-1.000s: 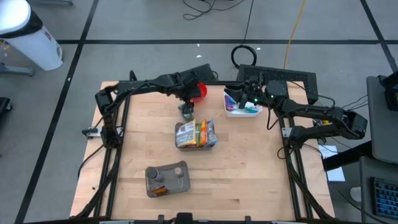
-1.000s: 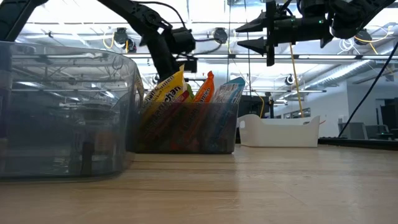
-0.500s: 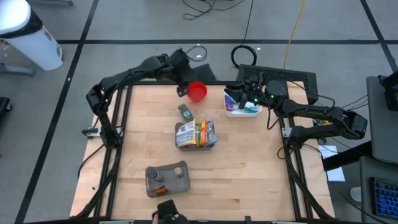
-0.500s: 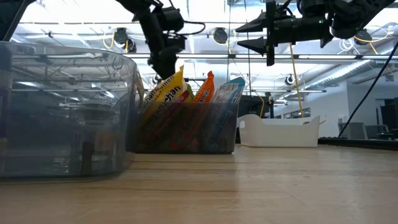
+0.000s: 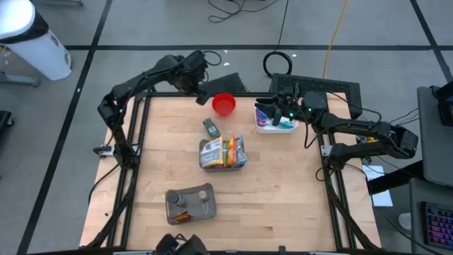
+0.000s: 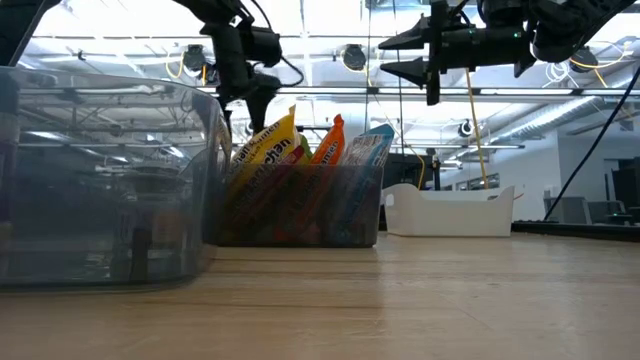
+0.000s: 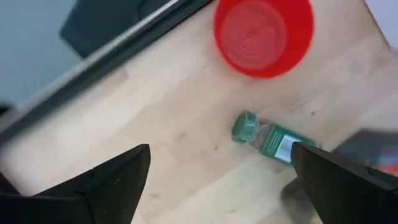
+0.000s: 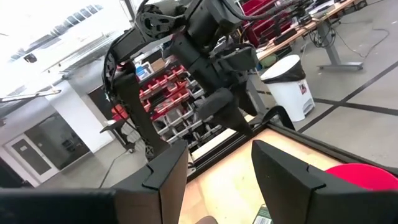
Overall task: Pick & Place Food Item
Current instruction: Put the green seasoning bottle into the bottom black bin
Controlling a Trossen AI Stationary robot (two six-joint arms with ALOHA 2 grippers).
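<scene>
The left gripper (image 5: 200,91) has pulled back off the table's far edge, fingers spread and empty; the jar (image 5: 211,127) lies ahead of it, between the red bowl (image 5: 224,104) and the snack bin.

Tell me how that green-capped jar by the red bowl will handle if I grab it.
The jar lies on its side on the table, so it may roll. It looks rigid and probably light, not crinkly. Lying this low, it may slide under fingers.

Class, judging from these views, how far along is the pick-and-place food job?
Done: a green-capped jar lies on the table between the red bowl and the snack bin. In hand: nothing; the left gripper is open and empty, and the right gripper hovers over the white tray. Left: snacks remain binned.
</scene>
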